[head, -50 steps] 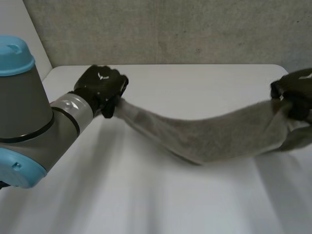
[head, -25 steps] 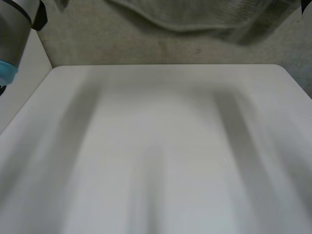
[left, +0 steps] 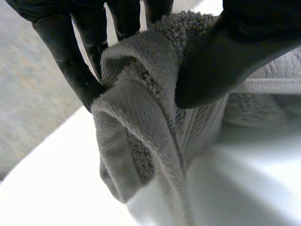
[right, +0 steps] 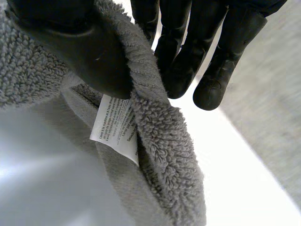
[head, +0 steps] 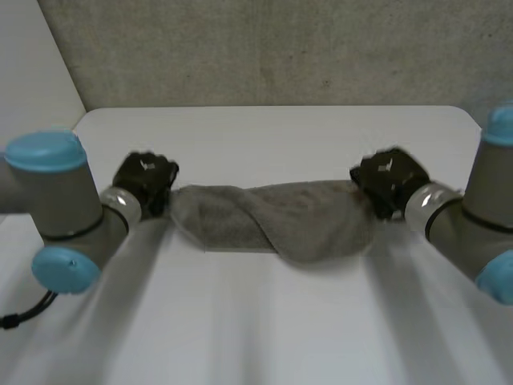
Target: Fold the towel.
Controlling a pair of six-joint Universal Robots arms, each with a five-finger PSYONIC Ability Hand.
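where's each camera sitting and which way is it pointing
Head view: between and behind the arms, looking down at the table; both arms, left robot hand, right robot hand.
Left wrist view: along its palm; fingers and thumb pinch one towel end.
Right wrist view: likewise, other end, beside a white label.
All share the towel.

Grey terry towel [head: 272, 218], loosely folded into a broad strip, stretched crosswise over the middle of the table [head: 272, 136]. My left hand [head: 146, 180] pinches one end, my right hand [head: 389, 180] the other. White care label [right: 115, 127] at the right end.
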